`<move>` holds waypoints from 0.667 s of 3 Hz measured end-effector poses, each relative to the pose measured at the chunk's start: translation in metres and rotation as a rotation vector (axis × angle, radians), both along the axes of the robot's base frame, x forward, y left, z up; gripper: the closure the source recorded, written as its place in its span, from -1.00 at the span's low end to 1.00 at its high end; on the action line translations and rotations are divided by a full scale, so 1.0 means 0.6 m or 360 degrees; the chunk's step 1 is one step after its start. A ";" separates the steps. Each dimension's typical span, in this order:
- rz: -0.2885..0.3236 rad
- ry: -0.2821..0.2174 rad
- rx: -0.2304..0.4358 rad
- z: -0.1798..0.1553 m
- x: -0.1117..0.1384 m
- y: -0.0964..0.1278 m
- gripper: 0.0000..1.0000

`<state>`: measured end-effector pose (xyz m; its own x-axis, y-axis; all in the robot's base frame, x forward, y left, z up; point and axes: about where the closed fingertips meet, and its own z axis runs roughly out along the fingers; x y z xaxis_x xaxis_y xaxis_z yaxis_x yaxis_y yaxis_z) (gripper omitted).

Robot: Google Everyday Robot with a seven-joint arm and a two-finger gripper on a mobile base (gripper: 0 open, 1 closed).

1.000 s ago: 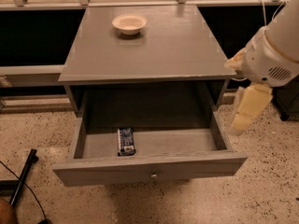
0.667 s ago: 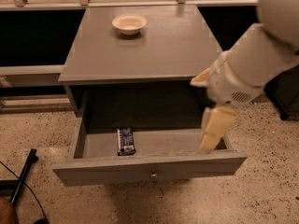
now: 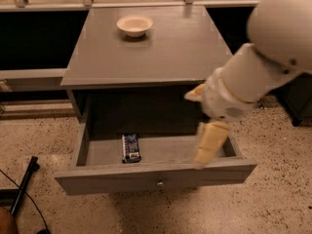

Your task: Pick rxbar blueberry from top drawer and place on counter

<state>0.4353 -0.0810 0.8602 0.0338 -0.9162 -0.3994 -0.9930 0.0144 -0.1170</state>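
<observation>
The claw (image 3: 208, 145) hangs at the top drawer's (image 3: 156, 177) right end, staged to reach the rxbar blueberry (image 3: 130, 147); it is spread wide.

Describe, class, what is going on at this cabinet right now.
The robot's gripper hangs over the right side of the open top drawer. It is apart from the rxbar blueberry, which lies flat on the drawer floor left of centre, not yet picked. A cream bowl sits near the back of the counter.
</observation>
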 end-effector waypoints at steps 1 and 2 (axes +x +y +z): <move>0.0121 -0.0045 0.0101 -0.017 0.026 0.098 -1.00; 0.0223 -0.0070 0.0152 -0.028 0.043 0.188 -1.00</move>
<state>0.4612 0.0319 0.8432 0.1777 -0.8592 -0.4798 -0.9801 -0.1105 -0.1650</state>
